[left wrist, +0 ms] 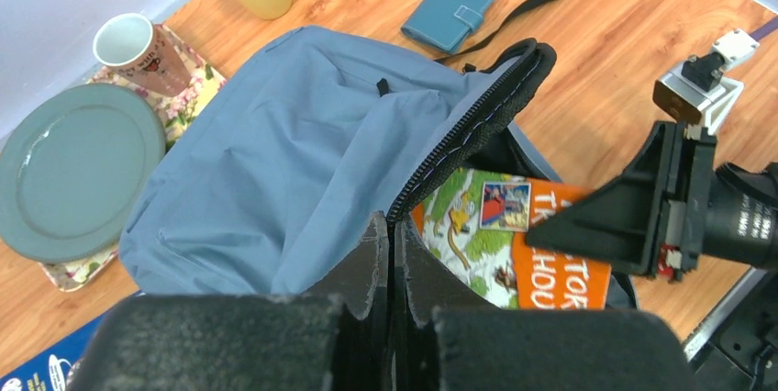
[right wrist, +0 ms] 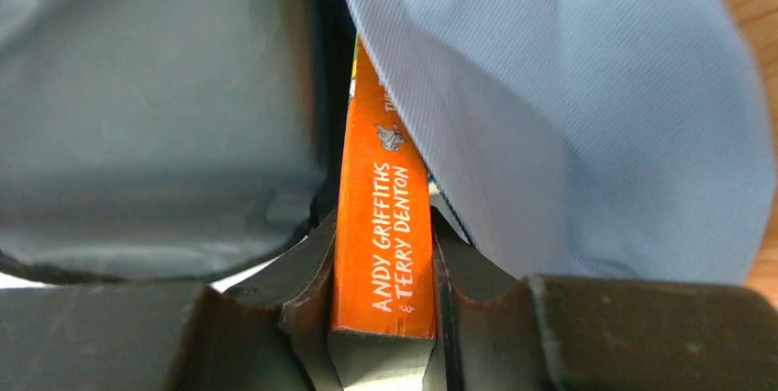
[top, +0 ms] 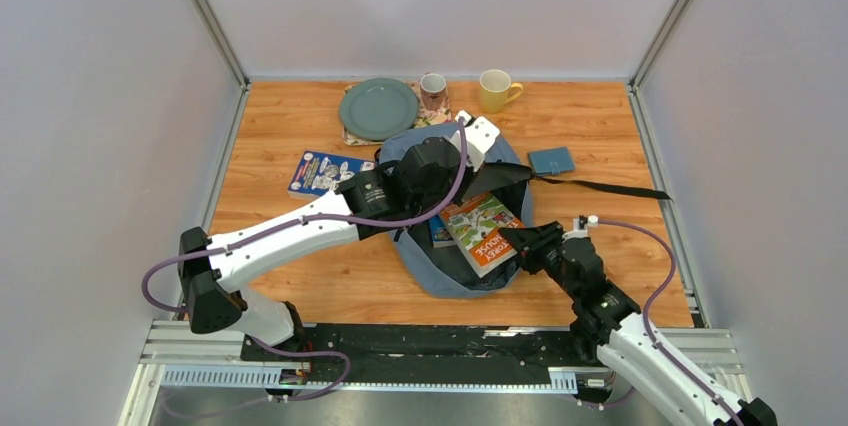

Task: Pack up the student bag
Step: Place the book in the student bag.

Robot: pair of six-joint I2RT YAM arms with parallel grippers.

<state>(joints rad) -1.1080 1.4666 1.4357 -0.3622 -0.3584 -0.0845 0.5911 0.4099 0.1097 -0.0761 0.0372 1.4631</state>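
Observation:
The grey-blue student bag (top: 452, 277) lies in the middle of the table with its mouth held open. My left gripper (left wrist: 393, 229) is shut on the black zipper edge (left wrist: 477, 116) of the bag's top flap (left wrist: 294, 134) and lifts it. An orange picture book (top: 482, 230) sits partly inside the opening, its near end sticking out. My right gripper (right wrist: 381, 258) is shut on the book's orange spine (right wrist: 383, 217), one finger on each cover. In the right wrist view the bag's grey lining (right wrist: 156, 106) is on the left and the flap (right wrist: 569, 116) hangs over the book.
A green plate (top: 378, 108) on a floral mat, a floral mug (top: 433, 90) and a yellow mug (top: 495, 90) stand at the back. A teal case (top: 551, 160) and a black strap (top: 610, 187) lie to the right. A blue booklet (top: 322, 172) lies to the left.

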